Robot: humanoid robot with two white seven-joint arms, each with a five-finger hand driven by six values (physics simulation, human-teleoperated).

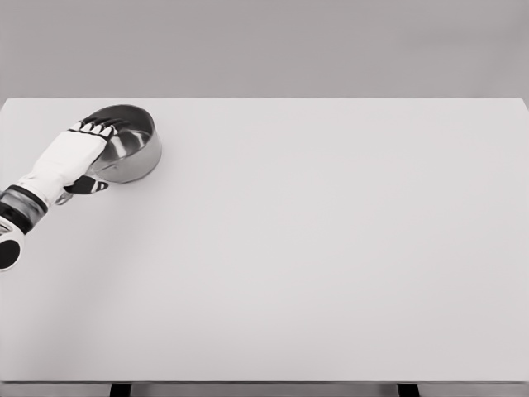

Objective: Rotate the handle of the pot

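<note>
Steel, polished and round: item one on your list was the shallow metal pot (131, 145), which stood on the wide white table (331, 265) near its far left corner. You had it upright, the open mouth facing up and the bright inner wall catching the light. The near rim and side wall showed clearly; the left part of the rim was covered.

Item two was your left hand (73, 157), white-shelled with dark joints, at the end of a white forearm that entered from the picture's left edge, just left of the pot. You had the hand laid over the pot's left rim, palm down, with the fingertips (101, 128) reaching across the rim toward the pot's hollow. The fingers were bent over the edge, yet whether they truly clamped the rim or merely rested on it could not be told from this angle. A dark part showed just below the hand, at the pot's lower left; whether it was the pot's handle or the thumb could not be made out.

Item three was the table itself, plain and pale, stretching well away to the right of the pot, with two dark leg tops under its near edge.

Your right arm did not show.
</note>
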